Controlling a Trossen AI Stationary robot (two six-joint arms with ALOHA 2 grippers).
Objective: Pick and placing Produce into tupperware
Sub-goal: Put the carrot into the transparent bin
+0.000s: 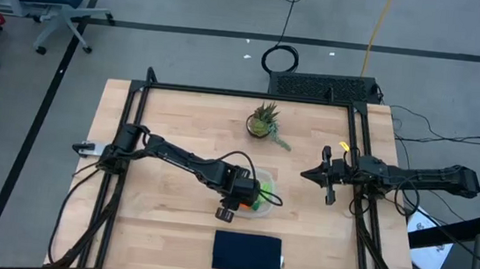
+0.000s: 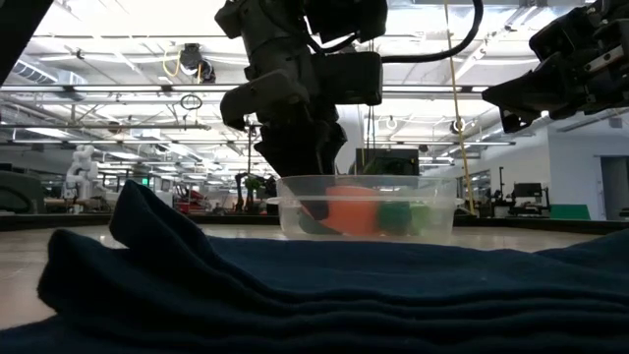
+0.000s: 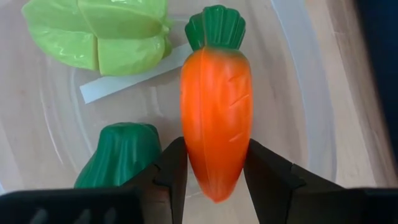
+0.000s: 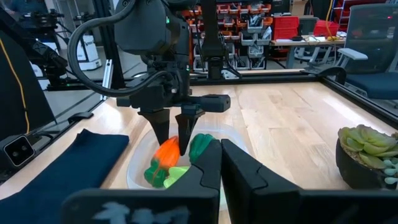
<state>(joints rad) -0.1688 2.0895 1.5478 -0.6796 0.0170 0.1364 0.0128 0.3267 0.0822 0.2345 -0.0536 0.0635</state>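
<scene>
Your left gripper has its jaws pinching the carrot low on its glossy, slippery taper inside the tupperware; right gripper waits clenched, empty.

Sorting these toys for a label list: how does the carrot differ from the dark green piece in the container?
The carrot is orange with a green top; the dark green piece is one colour. The carrot is long and tapered, the green piece squat. The left gripper holds the carrot; the green piece lies free. Both are inside the clear container.
</scene>
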